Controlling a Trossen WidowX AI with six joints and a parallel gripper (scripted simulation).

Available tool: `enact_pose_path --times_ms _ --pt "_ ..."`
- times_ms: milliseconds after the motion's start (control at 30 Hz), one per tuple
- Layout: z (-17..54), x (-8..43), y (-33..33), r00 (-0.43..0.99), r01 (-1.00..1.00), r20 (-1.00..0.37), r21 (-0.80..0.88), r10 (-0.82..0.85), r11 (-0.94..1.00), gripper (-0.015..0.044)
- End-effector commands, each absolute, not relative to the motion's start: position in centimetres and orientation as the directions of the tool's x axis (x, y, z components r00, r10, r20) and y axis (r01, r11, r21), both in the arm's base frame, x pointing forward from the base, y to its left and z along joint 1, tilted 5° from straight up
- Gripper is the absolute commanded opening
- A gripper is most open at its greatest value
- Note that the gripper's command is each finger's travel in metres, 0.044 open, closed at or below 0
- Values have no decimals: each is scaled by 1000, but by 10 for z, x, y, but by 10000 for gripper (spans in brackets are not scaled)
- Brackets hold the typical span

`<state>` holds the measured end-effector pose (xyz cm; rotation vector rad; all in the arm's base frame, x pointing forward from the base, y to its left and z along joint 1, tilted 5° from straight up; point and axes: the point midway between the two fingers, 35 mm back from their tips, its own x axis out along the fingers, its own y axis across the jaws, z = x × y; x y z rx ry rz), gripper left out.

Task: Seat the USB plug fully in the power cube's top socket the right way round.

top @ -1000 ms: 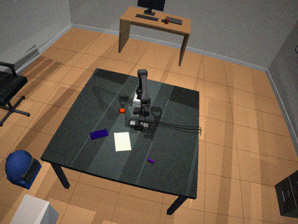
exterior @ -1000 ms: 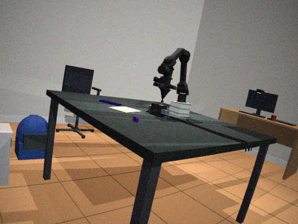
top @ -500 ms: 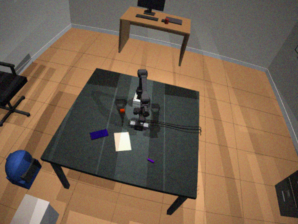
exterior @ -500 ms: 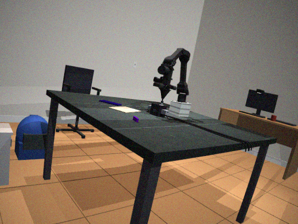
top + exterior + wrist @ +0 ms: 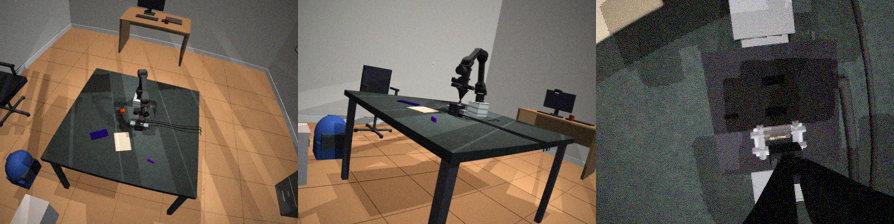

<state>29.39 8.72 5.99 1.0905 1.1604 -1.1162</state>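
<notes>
The dark power cube stands on the table with white plugs at two opposite sides. In the wrist view its top has dark slots and, near the lower edge, a bright-rimmed socket with a gold-coloured strip inside. My gripper is over the cube, pointing down, and shut on the USB plug. The plug shows as a small dark body at the fingertips, at the lower side of the bright rim. How far it is in, and which way round it faces, cannot be told.
Thin black cables run from the cube to the table edge. A white striped block stands behind the cube. An orange cube, a dark blue slab, a cream sheet and a purple piece lie about.
</notes>
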Motion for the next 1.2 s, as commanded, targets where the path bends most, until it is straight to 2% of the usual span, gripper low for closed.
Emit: enact_pose_path --times_ms 0,1167 --pt "59 294 87 66 992 -995 57 -81 115 0" --pt "55 295 86 66 992 -995 57 -81 115 0"
